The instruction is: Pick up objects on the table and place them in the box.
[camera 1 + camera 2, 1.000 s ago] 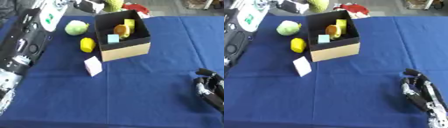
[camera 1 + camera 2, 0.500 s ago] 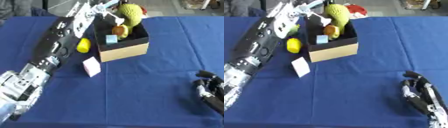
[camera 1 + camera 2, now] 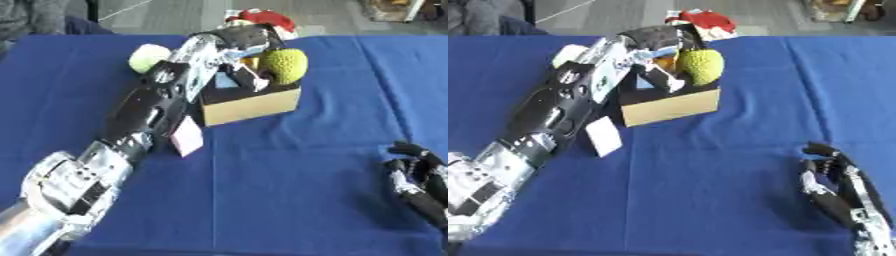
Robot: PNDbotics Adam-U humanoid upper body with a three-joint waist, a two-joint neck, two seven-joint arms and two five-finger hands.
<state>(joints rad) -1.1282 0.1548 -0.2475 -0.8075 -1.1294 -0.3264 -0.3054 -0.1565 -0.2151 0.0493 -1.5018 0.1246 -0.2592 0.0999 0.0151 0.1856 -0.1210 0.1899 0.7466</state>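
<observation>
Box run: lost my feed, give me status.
Left hand over box, open beside bumpy yellow-green fruit. Right hand idle, open, lower right. White block and pale green ball on the cloth.

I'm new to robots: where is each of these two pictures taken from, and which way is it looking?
Left eye view: from the robot's head, looking down at the blue table; its left hand is open beside a bumpy yellow-green fruit in the box; the right hand rests at the lower right.
Right eye view: the head's other eye, facing the same way, showing both arms.
Both share the box, the fruit and a pale pink block.
</observation>
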